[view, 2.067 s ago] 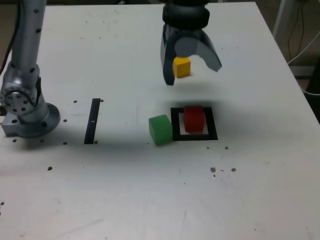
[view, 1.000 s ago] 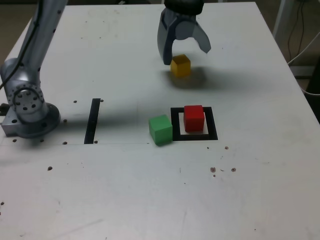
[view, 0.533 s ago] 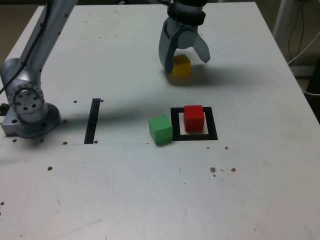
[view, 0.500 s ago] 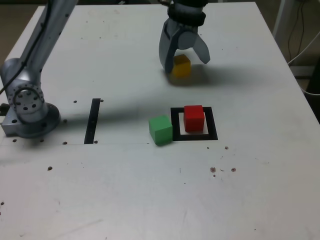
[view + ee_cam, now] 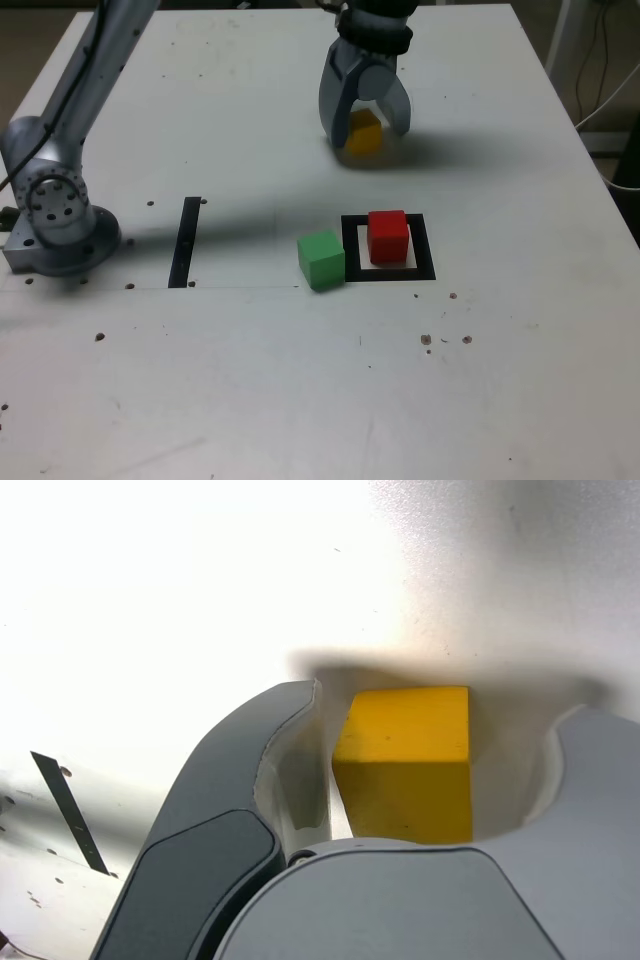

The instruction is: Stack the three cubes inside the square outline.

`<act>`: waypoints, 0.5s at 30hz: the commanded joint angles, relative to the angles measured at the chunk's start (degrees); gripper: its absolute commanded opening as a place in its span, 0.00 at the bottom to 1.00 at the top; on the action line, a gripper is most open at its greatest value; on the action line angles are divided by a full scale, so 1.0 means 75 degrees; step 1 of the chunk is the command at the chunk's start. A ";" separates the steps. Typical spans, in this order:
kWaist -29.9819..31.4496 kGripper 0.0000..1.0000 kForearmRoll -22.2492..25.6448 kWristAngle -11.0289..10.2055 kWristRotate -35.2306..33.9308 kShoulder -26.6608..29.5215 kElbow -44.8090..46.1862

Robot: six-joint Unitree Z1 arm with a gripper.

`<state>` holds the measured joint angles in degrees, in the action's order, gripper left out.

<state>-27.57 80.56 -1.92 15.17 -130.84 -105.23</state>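
Observation:
The yellow cube (image 5: 363, 135) (image 5: 405, 760) rests on the white table at the far side. My gripper (image 5: 366, 136) (image 5: 450, 712) is lowered over it, one grey finger on each side. In the wrist view a narrow gap shows on both sides of the cube, so the jaws stand open around it. The red cube (image 5: 388, 235) sits inside the square outline (image 5: 428, 262). Beside the outline, on the exterior view's left, the green cube (image 5: 321, 259) touches the outline's outer edge.
A narrow black strip (image 5: 185, 241) (image 5: 68, 810) lies on the table toward the exterior view's left. The arm's grey base (image 5: 55, 215) stands at the left edge. Small dark specks dot the tabletop (image 5: 300, 390). Cables hang past the right edge.
The gripper came down from above the table and settled around the yellow cube. Its jaws have narrowed toward the cube over the last half second. The cubes have not moved.

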 commanded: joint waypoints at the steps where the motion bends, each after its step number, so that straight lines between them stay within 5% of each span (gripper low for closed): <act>1: -0.0015 0.38 0.0026 0.0016 0.0006 -0.0004 0.0009; 15: -0.0011 0.38 0.0063 0.0045 0.0016 0.0029 0.0045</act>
<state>-27.57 80.79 -1.69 15.20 -130.84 -105.08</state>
